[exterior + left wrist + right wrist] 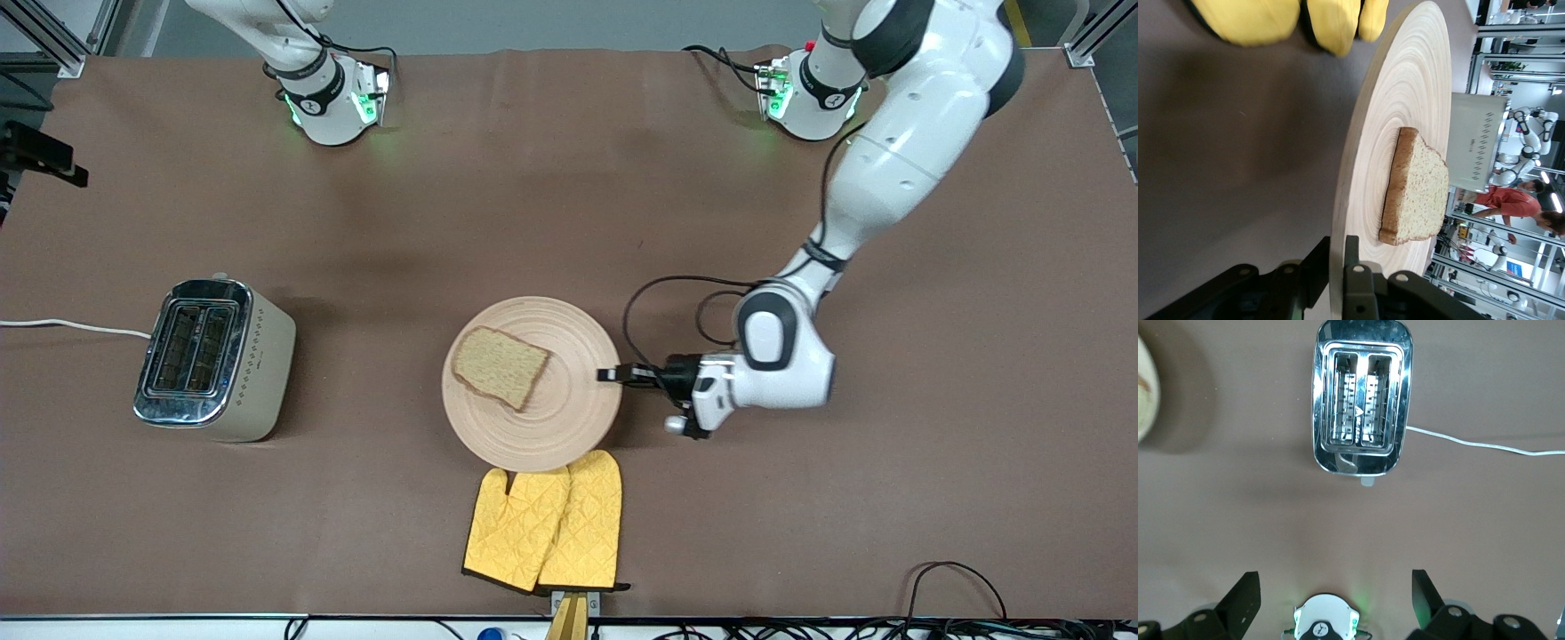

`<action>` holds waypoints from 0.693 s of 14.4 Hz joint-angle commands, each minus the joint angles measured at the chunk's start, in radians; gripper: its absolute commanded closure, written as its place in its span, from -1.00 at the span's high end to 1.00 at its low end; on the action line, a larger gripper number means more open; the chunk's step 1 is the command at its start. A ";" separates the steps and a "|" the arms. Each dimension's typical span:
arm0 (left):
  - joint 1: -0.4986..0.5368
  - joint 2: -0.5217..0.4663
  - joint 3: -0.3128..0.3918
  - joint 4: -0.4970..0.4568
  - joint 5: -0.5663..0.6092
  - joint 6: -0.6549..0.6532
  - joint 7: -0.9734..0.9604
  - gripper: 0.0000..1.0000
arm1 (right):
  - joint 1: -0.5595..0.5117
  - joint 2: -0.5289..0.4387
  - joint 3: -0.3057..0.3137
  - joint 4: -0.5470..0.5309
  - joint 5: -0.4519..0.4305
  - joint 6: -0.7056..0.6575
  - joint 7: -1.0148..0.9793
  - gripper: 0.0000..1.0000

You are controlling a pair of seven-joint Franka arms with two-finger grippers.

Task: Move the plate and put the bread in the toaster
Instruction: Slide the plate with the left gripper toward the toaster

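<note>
The round tan wooden plate (569,418) is held up over the table's middle with the brown bread (500,366) slice flat on it. My left gripper (613,374) is shut on the plate's rim at the left arm's end; one finger sits over the rim and one under it. The left wrist view shows the plate (1405,113), the bread (1418,190) and the left gripper (1338,267). The toaster (213,356) stands toward the right arm's end, both slots empty. My right gripper (1335,600) is open and empty, high over the table, looking down on the toaster (1361,397).
A pair of yellow oven mitts (547,529) lies just nearer to the front camera than the plate, their tips under its rim. The toaster's white cord (71,326) runs off the table's end. The right arm's base (1325,623) shows under its gripper.
</note>
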 commanded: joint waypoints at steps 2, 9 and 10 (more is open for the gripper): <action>-0.081 0.072 -0.004 0.086 -0.054 0.058 0.019 -0.99 | 0.015 -0.002 0.011 -0.097 0.001 0.105 0.077 1.00; -0.170 0.111 -0.004 0.134 -0.141 0.130 0.038 -0.98 | 0.062 -0.001 0.011 -0.152 0.049 0.200 0.203 1.00; -0.173 0.112 -0.004 0.134 -0.158 0.134 0.038 -0.97 | 0.087 -0.001 0.011 -0.167 0.049 0.221 0.244 1.00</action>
